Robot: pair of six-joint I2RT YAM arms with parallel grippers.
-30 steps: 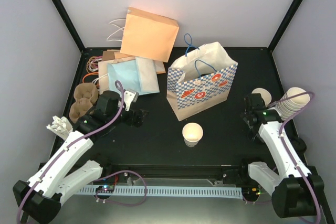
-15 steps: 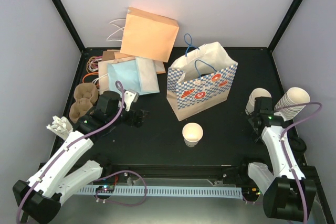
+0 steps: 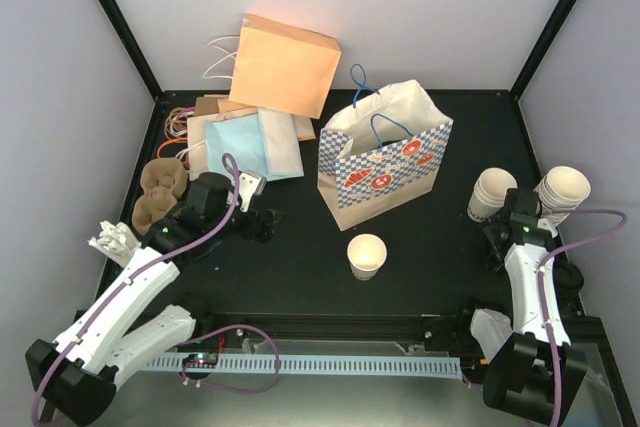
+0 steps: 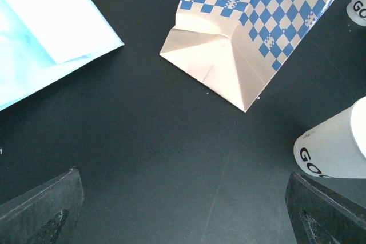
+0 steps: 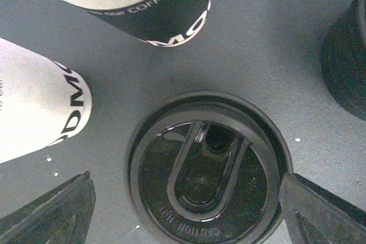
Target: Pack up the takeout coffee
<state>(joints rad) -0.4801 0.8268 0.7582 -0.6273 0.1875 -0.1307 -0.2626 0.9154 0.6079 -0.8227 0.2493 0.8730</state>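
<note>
Right fingers (image 5: 54,215) over lid (image 5: 209,167), cups (image 5: 34,107) beside.

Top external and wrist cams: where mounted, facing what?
Top external: high behind the bases, looking down on black table; both arms.
Left wrist: faces blue-checked paper bag, small white paper cup; fingertips of left hand.
Right wrist: straight down on round black plastic lid; fingertips of right hand.
Top and left wrist share bag, cup.

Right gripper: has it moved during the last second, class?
Yes. The right gripper swung rightward, away from the blue-checked paper bag.
</note>
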